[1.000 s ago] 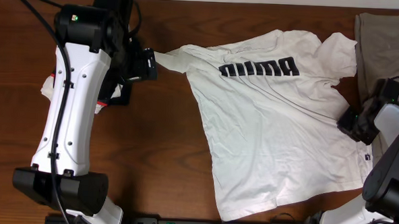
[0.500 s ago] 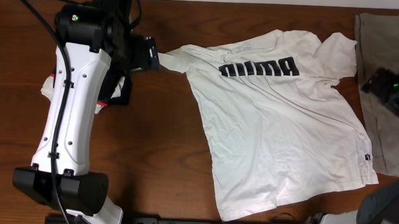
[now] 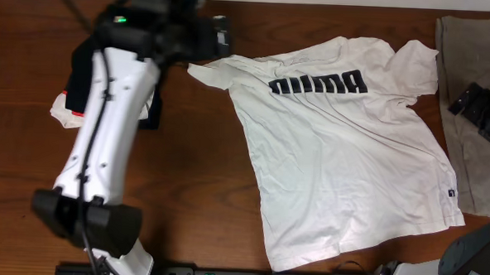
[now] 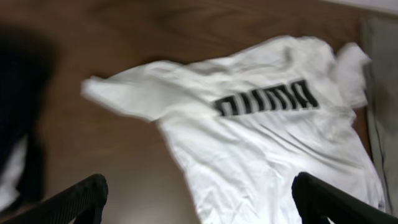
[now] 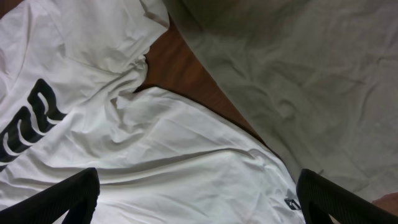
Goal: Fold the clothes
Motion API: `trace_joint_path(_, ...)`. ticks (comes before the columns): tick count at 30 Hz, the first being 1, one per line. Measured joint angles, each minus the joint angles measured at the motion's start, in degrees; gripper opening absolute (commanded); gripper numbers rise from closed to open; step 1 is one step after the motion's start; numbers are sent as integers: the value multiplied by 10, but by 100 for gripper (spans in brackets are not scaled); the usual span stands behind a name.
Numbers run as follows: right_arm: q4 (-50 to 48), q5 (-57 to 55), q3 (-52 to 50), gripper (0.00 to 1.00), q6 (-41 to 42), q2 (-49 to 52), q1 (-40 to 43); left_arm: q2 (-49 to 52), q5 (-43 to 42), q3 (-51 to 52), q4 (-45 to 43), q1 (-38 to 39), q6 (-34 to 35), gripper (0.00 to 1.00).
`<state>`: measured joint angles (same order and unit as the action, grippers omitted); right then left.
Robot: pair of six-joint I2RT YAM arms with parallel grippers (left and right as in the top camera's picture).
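Observation:
The clothes, a white T-shirt (image 3: 335, 158) with black block lettering (image 3: 318, 83), lies spread flat from the table's centre to its right, with the small black hem tag (image 3: 450, 193) at its lower right. My left gripper (image 3: 221, 35) hovers open behind the left sleeve tip (image 3: 196, 70). In the left wrist view the T-shirt (image 4: 261, 137) lies below the left gripper (image 4: 199, 205), untouched. My right gripper (image 3: 472, 99) hangs open over the shirt's right edge. The right wrist view shows the T-shirt (image 5: 155, 137) and hem tag (image 5: 291, 202) beneath the empty right gripper (image 5: 199, 202).
An olive-grey cloth (image 3: 472, 48) lies flat at the far right, next to the shirt, and fills the upper right of the right wrist view (image 5: 298, 74). A black folded garment (image 3: 84, 76) with a red edge sits at the left under my left arm.
The right gripper opened, let go of the shirt's right edge and rose toward the back right. The left gripper swung away from the left sleeve tip, back and to the right.

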<state>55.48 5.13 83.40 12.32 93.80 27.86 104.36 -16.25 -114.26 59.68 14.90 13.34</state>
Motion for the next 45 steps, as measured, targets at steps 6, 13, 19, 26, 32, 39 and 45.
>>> trace_joint_path(6,0,0,0,99,0,0,0,76,36,0,-51,88,-69,96)
trace_joint_path(13,0,0,0,99,0,0,0,188,132,0,-134,135,-138,93)
trace_joint_path(19,0,0,0,99,0,0,0,258,176,2,-216,134,-184,81)
trace_joint_path(26,0,0,0,99,0,0,0,294,189,3,-303,134,-218,64)
trace_joint_path(32,0,0,0,99,0,0,0,303,193,3,-332,134,-227,64)
trace_joint_path(39,0,0,0,99,0,0,0,323,193,3,-334,135,-228,64)
trace_joint_path(45,0,0,0,99,0,0,0,334,193,3,-334,140,-228,64)
